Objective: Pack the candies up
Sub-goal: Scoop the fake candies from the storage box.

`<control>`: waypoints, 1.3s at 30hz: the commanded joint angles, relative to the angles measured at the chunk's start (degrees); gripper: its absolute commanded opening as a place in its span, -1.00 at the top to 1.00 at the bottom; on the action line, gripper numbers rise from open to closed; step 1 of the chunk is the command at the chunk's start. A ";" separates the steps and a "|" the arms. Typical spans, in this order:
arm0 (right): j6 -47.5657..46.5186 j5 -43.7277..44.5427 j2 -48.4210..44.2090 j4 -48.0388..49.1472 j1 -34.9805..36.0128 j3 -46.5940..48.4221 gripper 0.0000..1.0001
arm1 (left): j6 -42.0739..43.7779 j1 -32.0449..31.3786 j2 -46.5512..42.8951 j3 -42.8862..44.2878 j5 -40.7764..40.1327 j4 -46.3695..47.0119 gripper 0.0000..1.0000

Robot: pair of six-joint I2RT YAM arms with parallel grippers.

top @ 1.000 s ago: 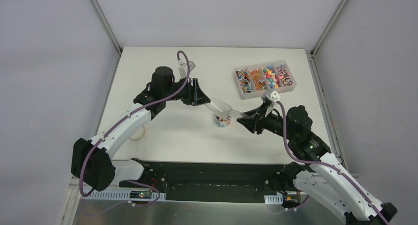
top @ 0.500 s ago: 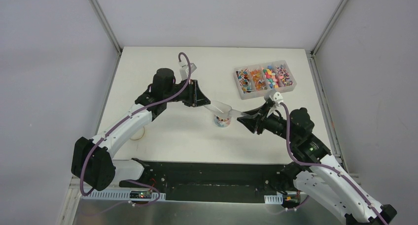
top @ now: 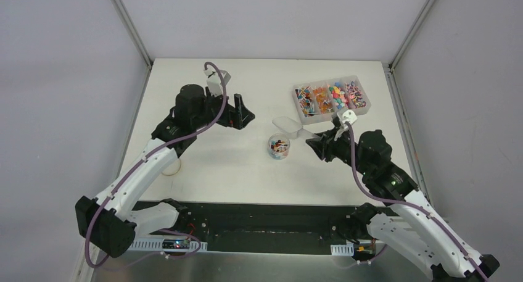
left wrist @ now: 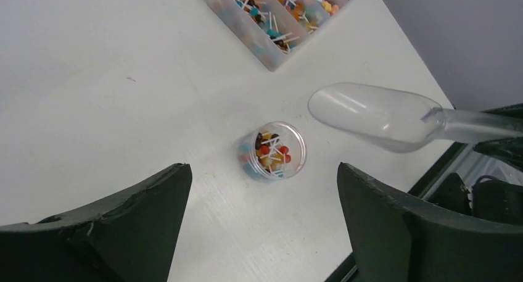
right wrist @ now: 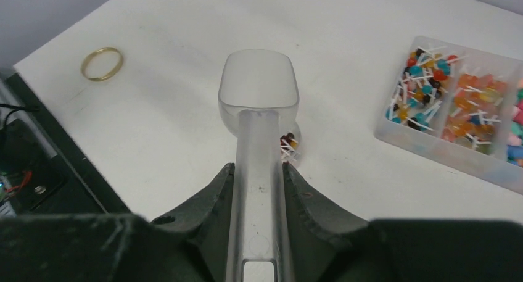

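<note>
Candies [left wrist: 271, 152], tiny and multicoloured on white sticks, fill a small clear jar [top: 279, 147] at mid-table. More candies [right wrist: 419, 91] lie sorted in a clear compartment box [top: 336, 116] at the back right. My right gripper [right wrist: 258, 168] is shut on the handle of a clear plastic scoop [right wrist: 259, 87]. The scoop's empty bowl hovers just behind the jar and hides most of it in the right wrist view. My left gripper [left wrist: 260, 171] stands open and empty, above and to the left of the jar [left wrist: 272, 151], apart from the scoop [left wrist: 370, 115].
A gold ring [right wrist: 102, 63] lies on the table at the near left, close to the left arm. The black base plate [top: 265, 223] runs along the near edge. The candy box's wall [right wrist: 432, 152] stands right of the scoop.
My left gripper has opened wide and drawn back to the left, away from the scoop's bowl. The right gripper has swung the scoop slightly back and right of the jar.
</note>
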 commanded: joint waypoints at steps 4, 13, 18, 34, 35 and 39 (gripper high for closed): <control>-6.79 22.64 8.97 -6.29 0.09 8.89 1.00 | 4.45 -0.44 -7.00 -2.53 -7.65 0.40 -0.98; -14.80 30.19 25.06 -8.01 -8.45 17.97 1.00 | 4.74 -0.42 -10.60 -8.91 -5.98 0.11 -0.99; -16.29 27.90 33.99 -7.76 -15.12 24.60 1.00 | 5.23 -0.42 -10.71 -10.42 -5.67 -0.40 -0.98; -22.58 22.48 51.86 -22.42 -25.78 46.76 1.00 | 5.37 -0.42 -13.91 -10.50 -6.32 -0.92 -0.98; -22.78 21.41 52.70 -23.14 -26.63 47.57 1.00 | 5.39 -0.42 -13.93 -10.45 -6.37 -0.92 -0.98; -23.96 17.78 54.72 -24.03 -29.11 48.48 1.00 | 5.51 -0.42 -14.46 -10.51 -7.04 -1.01 -0.98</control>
